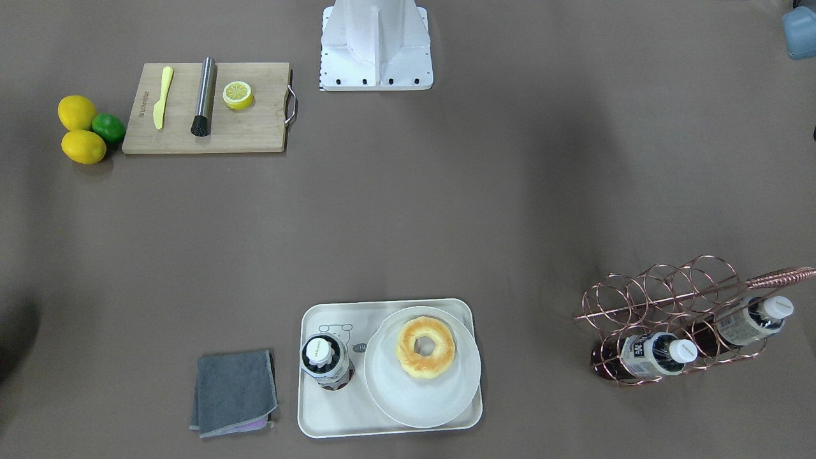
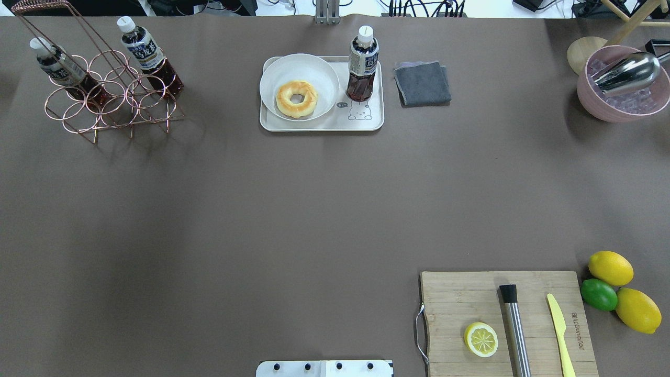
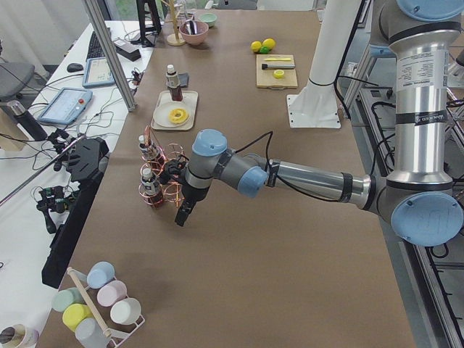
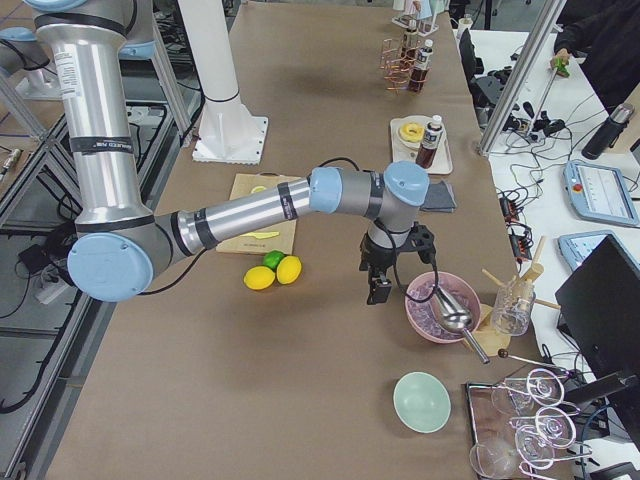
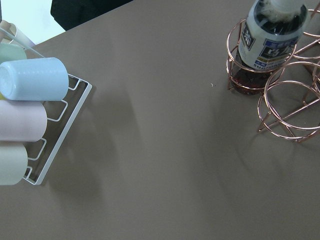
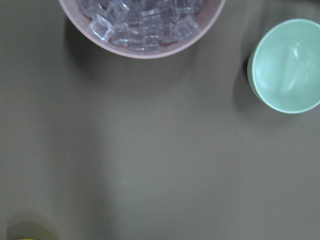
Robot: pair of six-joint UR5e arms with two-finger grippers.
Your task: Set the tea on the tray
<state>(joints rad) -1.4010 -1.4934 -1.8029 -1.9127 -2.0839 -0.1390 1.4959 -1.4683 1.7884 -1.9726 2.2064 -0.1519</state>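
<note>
White-capped, dark-brown tea [image 2: 362, 65] stands upright on tray [image 2: 324, 123].

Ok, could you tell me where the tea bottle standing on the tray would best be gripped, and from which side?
Probably grip the tea around its labelled upper body, jaws level, coming in from the side of the grey cloth. It stands upright at that end of the tray, and the plate with the doughnut crowds its other side.
</note>
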